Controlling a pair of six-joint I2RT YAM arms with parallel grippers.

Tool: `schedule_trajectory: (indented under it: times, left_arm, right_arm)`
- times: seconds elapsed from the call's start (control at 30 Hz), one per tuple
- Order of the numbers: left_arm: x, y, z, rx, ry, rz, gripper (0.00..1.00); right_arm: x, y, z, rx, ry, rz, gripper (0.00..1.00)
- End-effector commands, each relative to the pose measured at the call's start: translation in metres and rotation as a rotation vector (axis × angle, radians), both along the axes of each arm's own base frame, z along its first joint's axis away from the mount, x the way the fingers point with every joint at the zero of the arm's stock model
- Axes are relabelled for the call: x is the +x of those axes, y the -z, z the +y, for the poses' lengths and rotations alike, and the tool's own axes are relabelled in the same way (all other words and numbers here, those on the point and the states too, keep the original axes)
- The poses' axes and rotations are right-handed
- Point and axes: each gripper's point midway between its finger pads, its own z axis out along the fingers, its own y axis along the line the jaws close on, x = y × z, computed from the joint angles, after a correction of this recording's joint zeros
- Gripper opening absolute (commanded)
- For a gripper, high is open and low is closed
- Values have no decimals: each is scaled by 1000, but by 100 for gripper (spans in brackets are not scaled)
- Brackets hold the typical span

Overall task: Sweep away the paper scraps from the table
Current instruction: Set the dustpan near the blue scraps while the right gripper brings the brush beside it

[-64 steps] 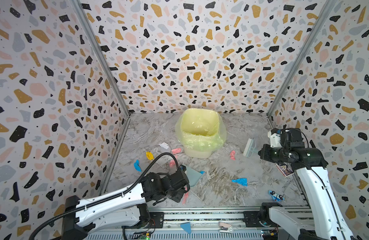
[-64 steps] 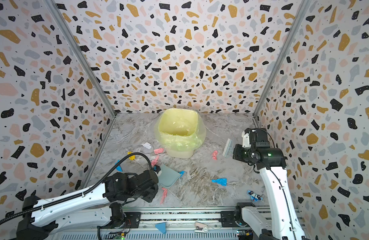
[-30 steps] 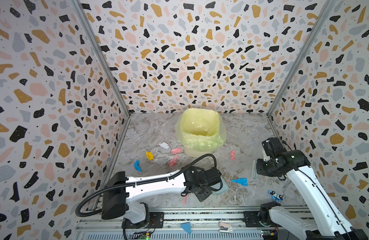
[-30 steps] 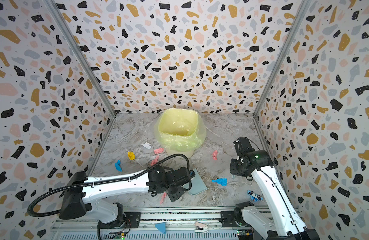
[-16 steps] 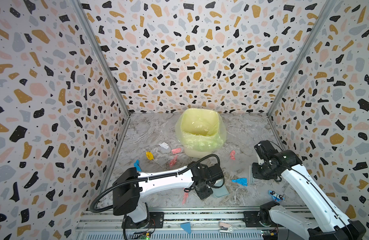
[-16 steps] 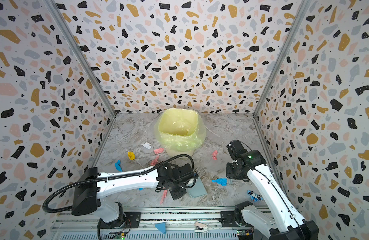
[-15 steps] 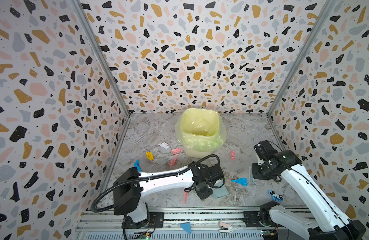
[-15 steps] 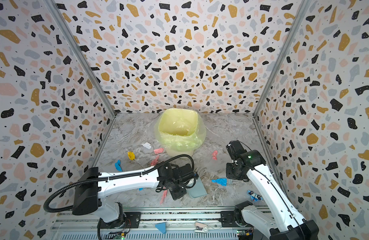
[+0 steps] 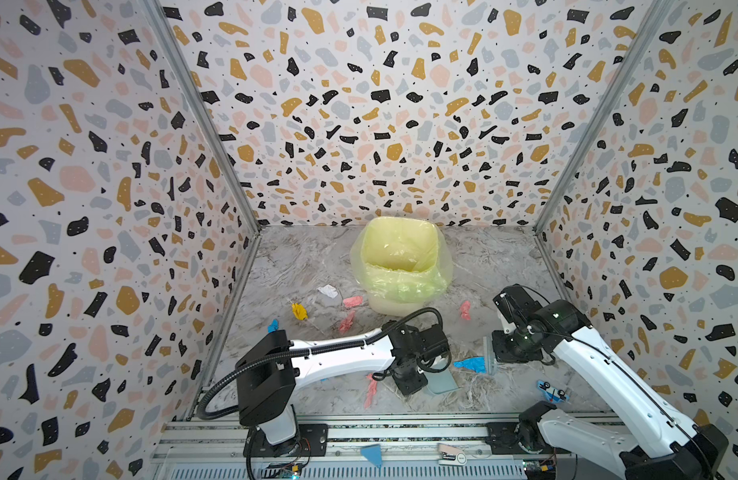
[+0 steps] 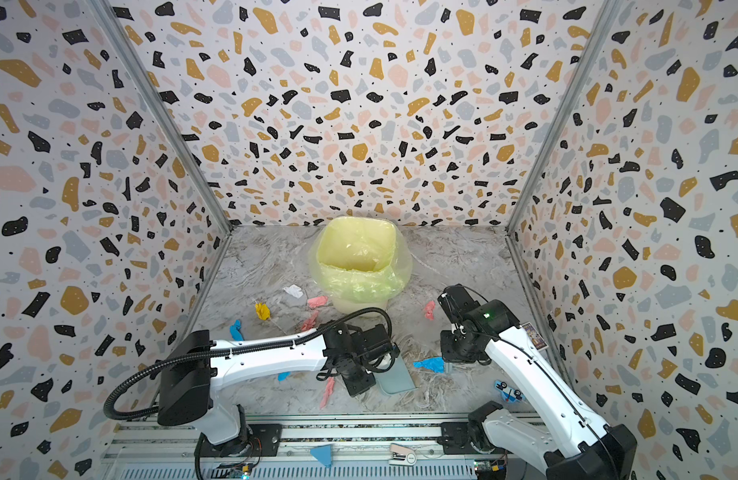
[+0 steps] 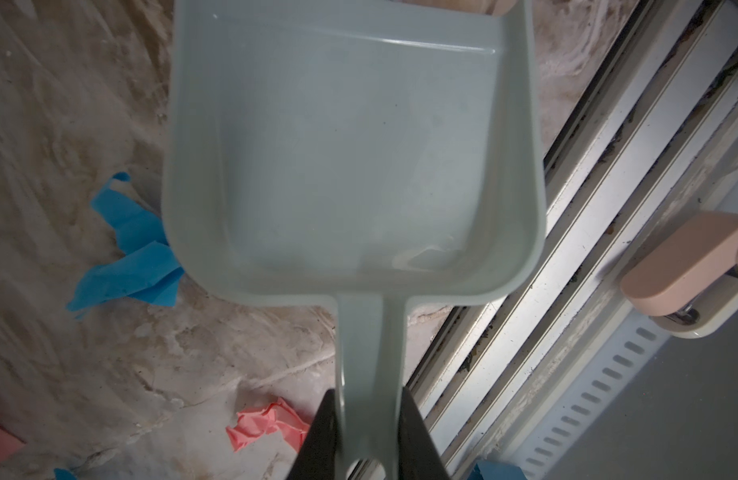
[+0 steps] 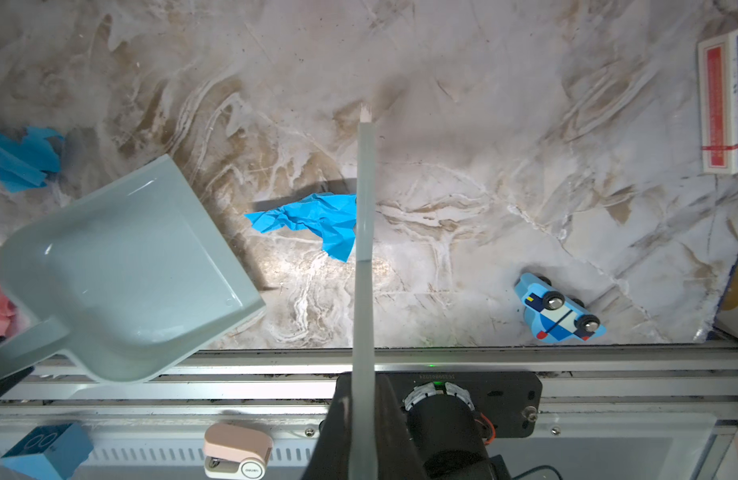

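Both top views look down from the front — wrist cameras close above the table [image 12: 483, 124].

My left hand [image 11: 367, 401] and right hand [image 12: 361, 388] show only in the wrist views, their bases cut by the picture's edge; in both top views my own wrists cover them. My left arm hides part of the dustpan [image 9: 442, 380]. I see the brush [image 12: 365, 199] edge-on, its bristles untellable. The card box [image 12: 729, 104] is cropped. A blue scrap [image 10: 283, 376] peeks from under my left arm near the desk's [image 10: 463, 257] front edge.
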Motion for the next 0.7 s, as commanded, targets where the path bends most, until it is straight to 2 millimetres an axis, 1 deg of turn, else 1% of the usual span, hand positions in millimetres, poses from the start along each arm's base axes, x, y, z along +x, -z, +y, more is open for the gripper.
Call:
schedule_trajectory:
  times: [0.0, 0.1, 0.23, 0.37, 0.67]
  left_arm:
    - [2, -4, -5, -25, 16, 9, 3]
    - [3, -2, -5, -30, 15, 20, 3]
    - [3, -1, -5, -35, 18, 32, 3]
    - [3, 2, -3, -34, 17, 46, 3]
    - [7, 9, -1, -27, 17, 44, 2]
  right_arm:
    - [4, -16, 1, 2, 8, -32, 0]
    - [5, -15, -9, -57, 13, -41, 0]
    - [7, -10, -14, -94, 21, -34, 0]
    - [13, -11, -17, -133, 11, -46, 0]
    - [17, -2, -5, -94, -35, -25, 0]
